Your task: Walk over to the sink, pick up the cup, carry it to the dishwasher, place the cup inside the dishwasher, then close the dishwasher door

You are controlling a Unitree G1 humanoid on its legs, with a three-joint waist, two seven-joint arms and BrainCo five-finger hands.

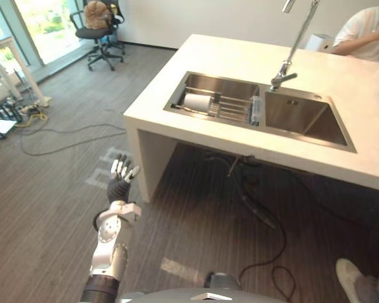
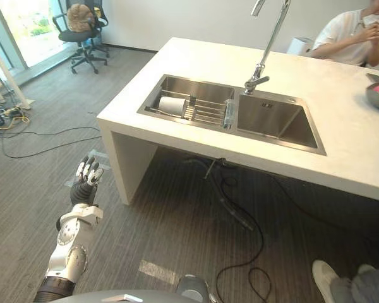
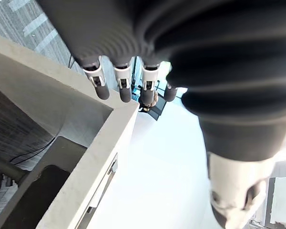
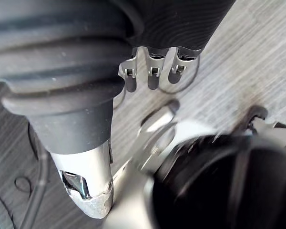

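— Well, the counter (image 1: pixel 252 60) is seen just ahead, and the cup (image 1: pixel 196 102) is spotted: a white one, laid on its side on the wire rack (image 1: pixel 234 108) in the left basin of the sink (image 1: pixel 297 117).

— And the hands?

— The left hand (image 1: pixel 120 186) is held low, short of the counter's corner, its fingers straight and spread, nothing carried. The right hand (image 4: pixel 151 71) is seen down near the floor, fingers loose, nothing held there either.

— So the walk-up is judged the step in hand?

— It is. The cup is well apart from both hands, so ground must be closed first. The body is best squared to the left basin, with the counter's corner kept clear of the left arm.

— And the reach?

— The tap (image 1: pixel 289 63) is set between the basins, so the cup is better come at from the near side. Since it is laid on its side, it may be rolled along the rack's bars by a nudge. The fingers should be wrapped round its body, not poked at its end.
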